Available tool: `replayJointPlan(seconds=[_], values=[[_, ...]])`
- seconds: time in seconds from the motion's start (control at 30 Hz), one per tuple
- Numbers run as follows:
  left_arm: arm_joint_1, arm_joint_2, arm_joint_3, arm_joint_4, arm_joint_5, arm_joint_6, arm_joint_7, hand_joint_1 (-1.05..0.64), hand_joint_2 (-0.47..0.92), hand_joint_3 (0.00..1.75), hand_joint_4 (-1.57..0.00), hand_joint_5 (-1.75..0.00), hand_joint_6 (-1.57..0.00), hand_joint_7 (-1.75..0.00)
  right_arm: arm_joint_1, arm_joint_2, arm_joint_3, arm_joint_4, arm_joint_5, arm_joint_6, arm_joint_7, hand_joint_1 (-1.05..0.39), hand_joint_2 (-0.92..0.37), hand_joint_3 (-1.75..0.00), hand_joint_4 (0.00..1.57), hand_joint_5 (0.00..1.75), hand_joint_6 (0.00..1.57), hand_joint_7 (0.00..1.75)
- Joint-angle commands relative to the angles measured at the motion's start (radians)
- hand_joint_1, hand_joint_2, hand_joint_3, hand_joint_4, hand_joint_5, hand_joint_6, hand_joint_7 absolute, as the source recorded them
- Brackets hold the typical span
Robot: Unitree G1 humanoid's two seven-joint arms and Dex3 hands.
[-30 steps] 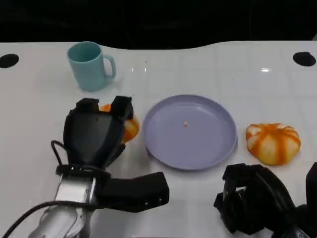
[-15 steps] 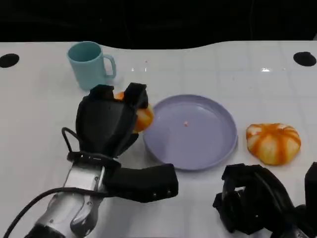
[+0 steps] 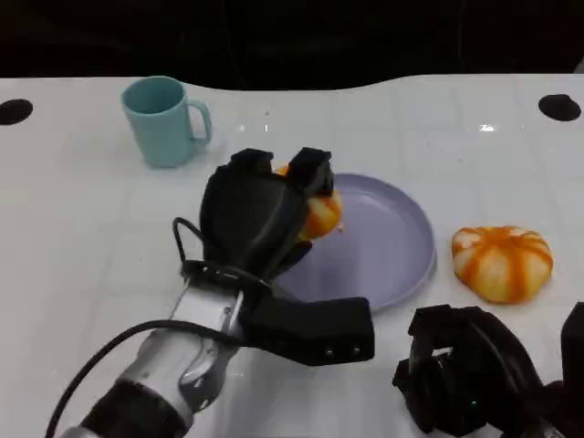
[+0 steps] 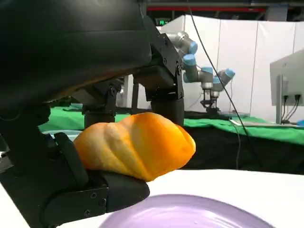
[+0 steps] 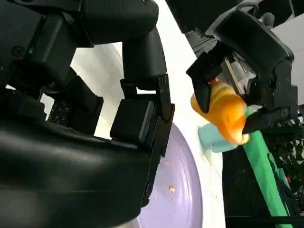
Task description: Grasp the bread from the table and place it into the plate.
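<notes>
My left hand (image 3: 260,214) grips an orange twisted bread roll (image 3: 318,213) and holds it over the left part of the lavender plate (image 3: 388,245), lifted off it. In the left wrist view the bread (image 4: 137,145) sits between the black fingers (image 4: 97,190), above the plate's rim (image 4: 190,213). The right wrist view catches the held bread (image 5: 225,114) over the plate (image 5: 183,199). My right hand (image 3: 465,374) rests low near the table's front edge at the right, fingers curled with nothing in them.
A second orange-and-white striped bun (image 3: 503,262) lies right of the plate. A teal mug (image 3: 164,120) stands at the back left. Two dark holes (image 3: 559,107) mark the table's far corners. The table's far edge meets a dark background.
My left hand has carried the bread up and to the right, from the table beside the plate to above the plate's left part. The right hand has stayed put.
</notes>
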State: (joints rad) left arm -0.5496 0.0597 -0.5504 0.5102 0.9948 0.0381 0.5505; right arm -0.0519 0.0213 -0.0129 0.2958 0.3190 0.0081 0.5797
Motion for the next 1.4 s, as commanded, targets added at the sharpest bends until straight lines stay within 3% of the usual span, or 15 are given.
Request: replayJointPlan(seconds=[0.03, 0.17, 0.23, 0.3, 0.4, 0.5, 0.6, 0.7, 0.73, 0.83, 0.87, 0.97, 1.13, 1.23, 1.4], values=[[-0.064, -0.027, -0.024, 0.079, 0.001, 0.007, 0.014, -0.36, 0.25, 1.4, -1.21, -1.75, -0.91, -1.43, 0.01, -0.013, -0.003, -0.019, 0.001, 0.003, -0.013, -1.05, -0.01, -1.48, 1.5, 1.42, 1.57, 1.02], [-0.109, -0.058, -0.045, 0.156, -0.005, 0.023, 0.008, -0.35, 0.29, 1.3, -1.2, -1.75, -0.92, -1.16, 0.013, -0.013, -0.001, -0.024, 0.003, 0.004, -0.016, -1.05, -0.02, -1.48, 1.49, 1.42, 1.57, 1.02], [-0.129, -0.073, -0.049, 0.196, -0.016, 0.017, 0.017, -0.34, 0.29, 1.39, -1.19, -1.75, -0.91, -1.34, 0.015, -0.013, 0.0, -0.026, 0.006, 0.007, -0.015, -1.05, -0.02, -1.48, 1.49, 1.43, 1.57, 1.01], [-0.15, -0.084, -0.054, 0.236, -0.025, 0.005, 0.026, -0.34, 0.3, 1.42, -1.18, -1.75, -0.88, -1.37, 0.017, -0.012, 0.001, -0.032, 0.007, 0.011, -0.019, -1.05, -0.02, -1.48, 1.49, 1.42, 1.57, 1.01], [-0.175, -0.092, -0.062, 0.276, -0.033, -0.006, 0.015, -0.36, 0.31, 1.42, -1.16, -1.75, -0.88, -1.18, 0.018, -0.011, 0.004, -0.032, 0.004, 0.002, -0.017, -1.05, -0.01, -1.48, 1.49, 1.43, 1.57, 1.02], [-0.189, -0.099, -0.071, 0.301, -0.036, -0.009, 0.012, -0.4, 0.38, 1.23, -1.07, -1.75, -0.88, -1.0, 0.019, -0.011, 0.004, -0.035, 0.008, 0.004, -0.013, -1.05, -0.01, -1.49, 1.49, 1.43, 1.57, 1.02], [-0.199, -0.097, -0.079, 0.314, -0.048, -0.024, -0.014, -0.43, 0.4, 1.14, -0.95, -1.7, -0.81, -0.91, 0.017, -0.013, 0.004, -0.027, 0.01, -0.005, -0.004, -1.05, -0.02, -1.49, 1.49, 1.42, 1.57, 1.01], [-0.207, -0.09, -0.085, 0.312, -0.072, -0.04, -0.082, -0.49, 0.42, 1.04, -0.78, -1.63, -0.56, -0.98, 0.014, -0.013, 0.001, -0.02, 0.011, -0.009, 0.003, -1.05, -0.03, -1.46, 1.48, 1.42, 1.57, 0.99], [-0.209, -0.087, -0.088, 0.307, -0.076, -0.038, -0.107, -0.51, 0.44, 0.98, -0.71, -1.59, -0.48, -0.97, 0.014, -0.012, 0.001, -0.021, 0.01, -0.008, 0.001, -1.05, -0.03, -1.46, 1.49, 1.42, 1.57, 0.99], [-0.21, -0.08, -0.09, 0.292, -0.087, -0.04, -0.157, -0.73, 0.82, 0.28, -0.49, -1.26, -0.31, -0.74, 0.015, -0.012, 0.001, -0.025, 0.008, -0.003, -0.004, -1.05, -0.04, -1.45, 1.49, 1.41, 1.57, 0.99], [-0.209, -0.078, -0.091, 0.286, -0.091, -0.038, -0.174, -0.79, 0.87, 0.21, -0.44, -1.2, -0.28, -0.69, 0.015, -0.012, 0.001, -0.028, 0.006, -0.002, -0.007, -1.05, -0.04, -1.45, 1.49, 1.41, 1.57, 0.99], [-0.21, -0.071, -0.102, 0.265, -0.087, -0.01, -0.247, -0.96, 0.92, 0.24, -0.26, -1.03, -0.11, -0.61, 0.016, -0.011, 0.002, -0.03, 0.006, -0.004, -0.008, -1.05, -0.04, -1.45, 1.5, 1.42, 1.57, 1.0], [-0.209, -0.047, -0.126, 0.191, -0.069, 0.067, -0.426, -1.04, 0.92, 0.37, -0.03, -0.89, 0.0, -0.43, 0.016, -0.011, 0.002, -0.03, 0.007, -0.006, -0.006, -1.05, -0.04, -1.45, 1.49, 1.41, 1.57, 0.99], [-0.204, -0.034, -0.13, 0.147, -0.071, 0.093, -0.501, -1.05, 0.92, 0.39, 0.0, -0.82, 0.0, -0.32, 0.016, -0.011, 0.003, -0.034, 0.005, 0.001, -0.012, -1.05, -0.04, -1.45, 1.5, 1.41, 1.57, 1.0], [-0.182, -0.002, -0.126, 0.069, -0.073, 0.106, -0.558, -1.05, 0.92, 0.39, 0.0, -0.88, 0.0, -0.41, 0.014, -0.013, 0.001, -0.033, 0.005, 0.001, -0.013, -1.05, -0.04, -1.45, 1.5, 1.42, 1.57, 1.01]])
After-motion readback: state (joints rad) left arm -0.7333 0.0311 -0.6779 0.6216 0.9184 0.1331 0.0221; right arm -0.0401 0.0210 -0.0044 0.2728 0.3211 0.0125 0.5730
